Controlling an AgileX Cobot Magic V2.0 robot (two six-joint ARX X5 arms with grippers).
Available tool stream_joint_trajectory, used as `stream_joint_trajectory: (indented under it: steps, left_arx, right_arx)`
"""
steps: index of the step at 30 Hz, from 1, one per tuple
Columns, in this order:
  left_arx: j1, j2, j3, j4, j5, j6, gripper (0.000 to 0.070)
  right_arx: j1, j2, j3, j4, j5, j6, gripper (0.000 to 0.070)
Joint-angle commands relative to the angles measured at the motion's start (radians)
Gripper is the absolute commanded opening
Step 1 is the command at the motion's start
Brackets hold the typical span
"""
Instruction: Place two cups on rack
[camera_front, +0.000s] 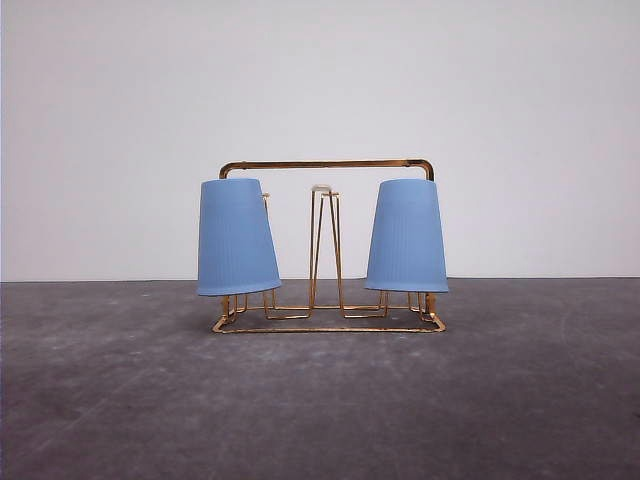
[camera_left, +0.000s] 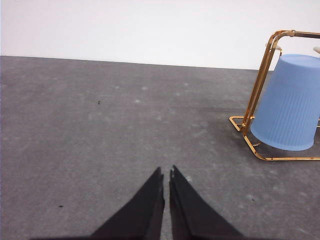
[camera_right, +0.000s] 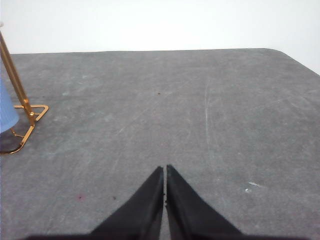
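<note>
both end effectors (camera_left: 166, 172) (camera_right: 165, 169) clenched, empty; two cups (camera_front: 236, 238) (camera_front: 407, 236) inverted on rack (camera_front: 328, 165).

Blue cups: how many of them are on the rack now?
2. One cup hangs upside down at the left end of the rack, the other cup at the right end. The middle prongs are bare.

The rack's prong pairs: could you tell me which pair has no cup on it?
The middle pair of the rack is bare, its white tips exposed; the left cup and right cup sit upside down over the outer pairs.
</note>
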Motion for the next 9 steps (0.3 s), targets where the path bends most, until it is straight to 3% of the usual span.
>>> stream_joint_trajectory:
  steps: [1,9]
  left_arx:
    - [-0.001,0.000,-0.014,0.011,-0.002,0.006,0.0000]
    - [-0.001,0.000,-0.014,0.011,-0.002,0.006,0.0000]
  right_arx:
    - [0.001,-0.001,-0.002,0.010,0.000,0.010,0.0006]
    - [0.001,-0.001,-0.002,0.010,0.000,0.010,0.0006]
